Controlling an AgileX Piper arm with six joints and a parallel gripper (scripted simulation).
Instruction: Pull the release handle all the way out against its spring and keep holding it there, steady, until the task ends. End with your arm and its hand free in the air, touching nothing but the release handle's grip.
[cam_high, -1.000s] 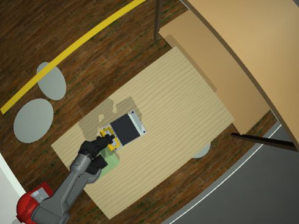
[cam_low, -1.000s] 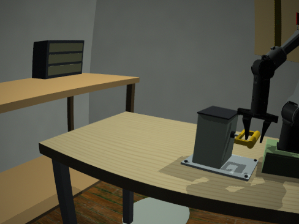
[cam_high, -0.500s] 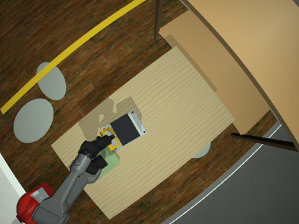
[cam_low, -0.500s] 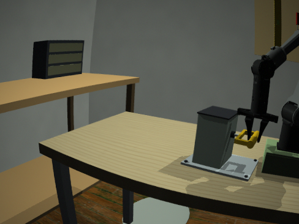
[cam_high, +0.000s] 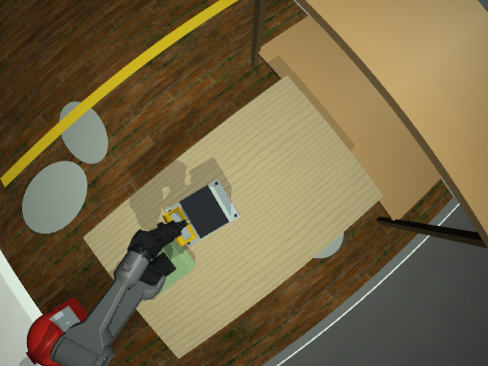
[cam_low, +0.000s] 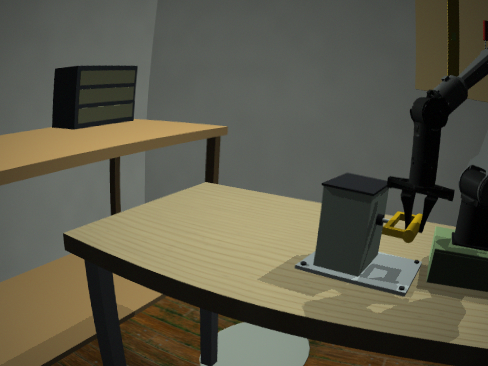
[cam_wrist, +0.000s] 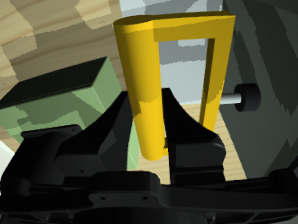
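Observation:
The release handle (cam_wrist: 149, 90) is a yellow rectangular loop on a thin rod coming out of a dark grey box (cam_low: 352, 222). The box stands on a light grey baseplate (cam_low: 362, 267) on the wooden table. My gripper (cam_wrist: 146, 99) reaches down from above and is shut on the handle's outer bar; both black fingers press its sides. In the exterior view the gripper (cam_low: 416, 217) holds the handle (cam_low: 402, 226) close beside the box. From above, the handle (cam_high: 178, 226) sits at the box's (cam_high: 204, 211) lower left end, with my gripper (cam_high: 175, 227) over it.
A green block (cam_low: 457, 257) near my gripper lies right beside the baseplate. A higher wooden shelf table (cam_low: 100, 142) with a small drawer cabinet (cam_low: 95, 95) stands at the back left.

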